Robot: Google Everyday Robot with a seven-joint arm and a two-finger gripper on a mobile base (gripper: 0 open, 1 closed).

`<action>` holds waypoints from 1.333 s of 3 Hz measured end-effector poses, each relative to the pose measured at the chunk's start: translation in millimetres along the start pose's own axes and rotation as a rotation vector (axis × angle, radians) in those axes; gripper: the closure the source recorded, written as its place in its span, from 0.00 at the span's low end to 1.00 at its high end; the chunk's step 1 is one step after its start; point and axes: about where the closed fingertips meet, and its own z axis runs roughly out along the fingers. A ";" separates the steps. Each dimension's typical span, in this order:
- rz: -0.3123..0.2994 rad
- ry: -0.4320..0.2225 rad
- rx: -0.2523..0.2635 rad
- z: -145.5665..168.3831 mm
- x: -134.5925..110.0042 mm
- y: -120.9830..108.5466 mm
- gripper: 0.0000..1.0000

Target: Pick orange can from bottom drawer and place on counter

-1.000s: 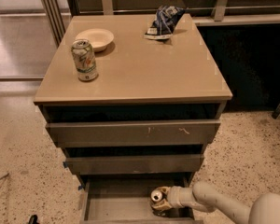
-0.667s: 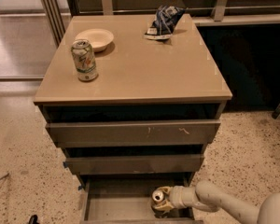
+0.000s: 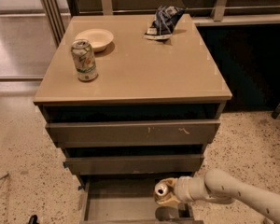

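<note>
The gripper (image 3: 171,196) hangs over the bottom drawer (image 3: 116,205), fingers clamped on the orange can (image 3: 161,189), which is tipped with its top toward the camera, and the counter (image 3: 144,73) lies well above.

Warm overhead light, soft glare on the bench (image 3: 144,73); tool (image 3: 168,195) clamping the orange can (image 3: 161,189) hangs over the dim bottom drawer (image 3: 116,206)

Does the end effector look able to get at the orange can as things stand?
Probably yes: the end effector is right against the can, above the open bottom drawer, nothing between.
</note>
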 end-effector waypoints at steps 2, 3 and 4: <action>0.006 -0.016 -0.004 -7.1 -9.0 -0.1 1.00; 0.029 -0.049 -0.016 -33.6 -44.9 8.4 1.00; 0.019 -0.070 -0.021 -87.4 -122.3 17.6 1.00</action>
